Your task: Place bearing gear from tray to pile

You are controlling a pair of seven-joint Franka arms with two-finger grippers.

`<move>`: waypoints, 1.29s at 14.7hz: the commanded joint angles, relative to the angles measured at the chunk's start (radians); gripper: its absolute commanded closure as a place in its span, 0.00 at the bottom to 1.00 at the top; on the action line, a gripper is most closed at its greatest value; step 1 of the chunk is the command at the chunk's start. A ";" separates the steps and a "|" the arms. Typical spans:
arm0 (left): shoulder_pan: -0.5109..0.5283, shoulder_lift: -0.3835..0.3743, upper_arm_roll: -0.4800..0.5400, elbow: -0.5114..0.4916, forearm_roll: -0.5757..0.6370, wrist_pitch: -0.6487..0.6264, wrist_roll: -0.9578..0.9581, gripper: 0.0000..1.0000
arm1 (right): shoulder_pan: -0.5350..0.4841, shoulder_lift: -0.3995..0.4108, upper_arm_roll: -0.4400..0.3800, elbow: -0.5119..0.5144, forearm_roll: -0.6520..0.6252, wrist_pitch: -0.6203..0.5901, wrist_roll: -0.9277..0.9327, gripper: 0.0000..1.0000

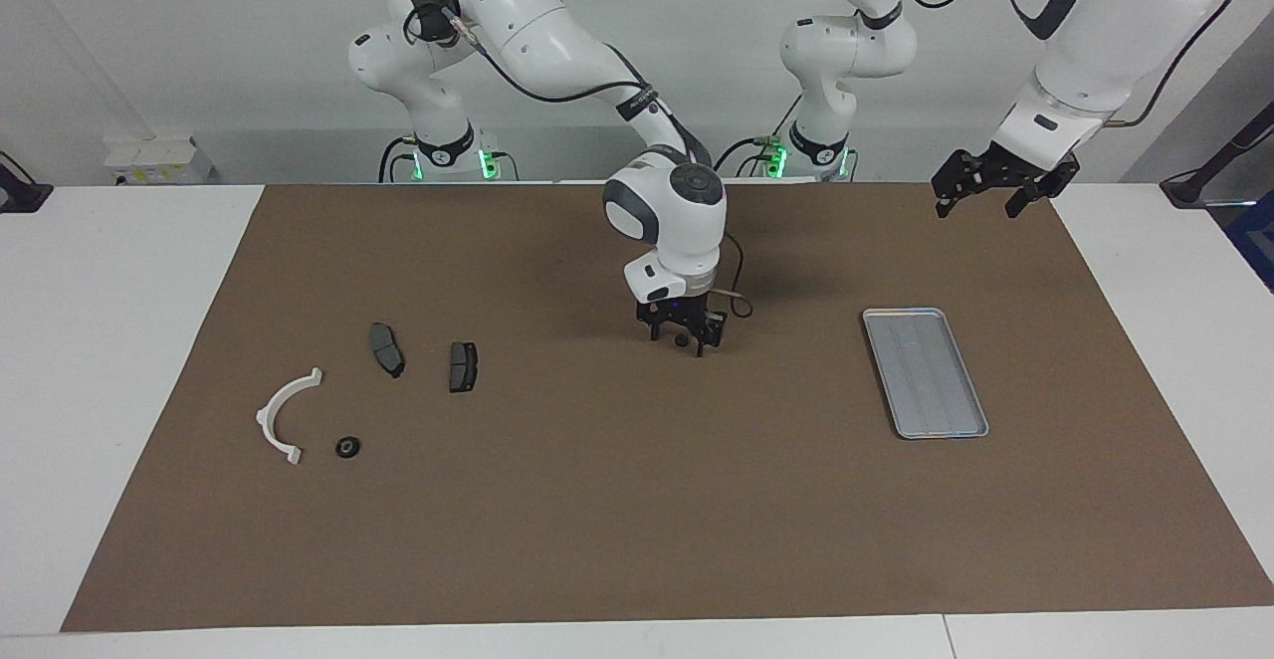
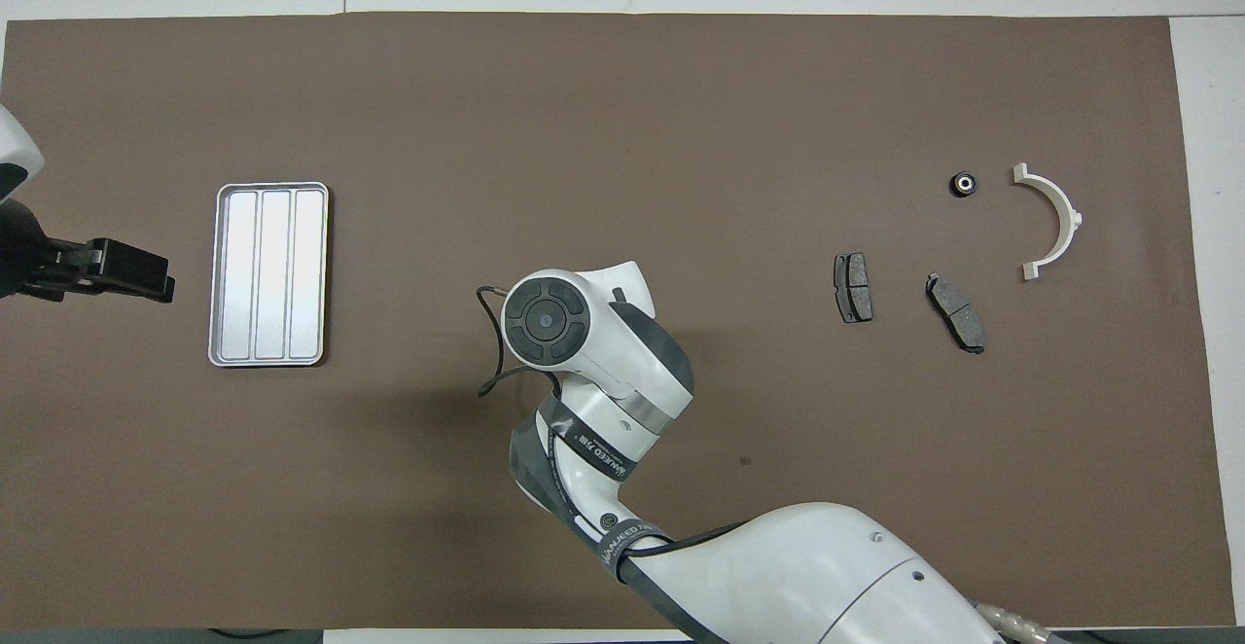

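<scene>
Right gripper (image 1: 680, 339) over mat middle, small dark gear (image 1: 681, 338) between closing fingers, between tray (image 1: 925, 371) and pile (image 1: 383, 350). Left gripper (image 1: 998, 186) waits, fingers spread, over mat edge near tray.

A small dark bearing gear (image 1: 681, 338) sits between the right pincer's fingertips. The silver ridged tray (image 1: 926, 372) lies bare. Another gear (image 1: 346, 447) rests beside the pile's white half-ring (image 1: 283, 413).

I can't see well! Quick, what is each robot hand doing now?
Right gripper: closing on a small dark round bearing gear, over the brown mat's middle.
Left gripper: open, holding nothing, waiting.
</scene>
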 commanded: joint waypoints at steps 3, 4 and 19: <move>0.008 0.005 0.000 0.013 -0.024 -0.001 0.023 0.00 | -0.003 -0.004 0.004 -0.011 -0.017 0.017 0.016 0.74; 0.008 0.004 0.000 0.010 -0.024 0.001 0.023 0.00 | -0.002 -0.004 0.004 -0.011 -0.017 0.018 0.016 0.76; 0.000 -0.015 -0.002 -0.002 -0.021 0.001 0.012 0.00 | -0.037 -0.021 0.009 0.159 -0.019 -0.237 -0.077 1.00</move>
